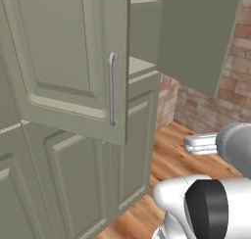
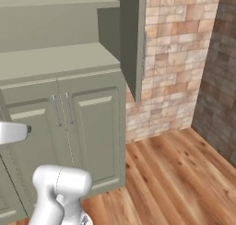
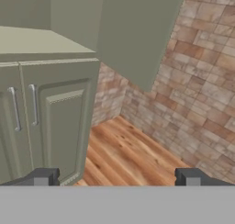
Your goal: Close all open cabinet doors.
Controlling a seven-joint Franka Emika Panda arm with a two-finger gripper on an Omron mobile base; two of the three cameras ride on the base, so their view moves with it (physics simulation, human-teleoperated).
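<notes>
Beside brick wall (image 3: pixel 202 81), right cabinet door (image 3: pixel 137 30) stands open

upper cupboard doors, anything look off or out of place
Both tall sage-green upper cupboard doors stand open: the left door with the silver bar handle swung out toward the camera, the right door swung toward the brick wall, leaving bare shelves exposed.

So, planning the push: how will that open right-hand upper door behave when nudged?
The right upper door looks like a stiff flat panel, so it should probably swing on its hinges rather than flex. Nothing is seen blocking its path toward the shelf, so it likely closes freely.
</notes>
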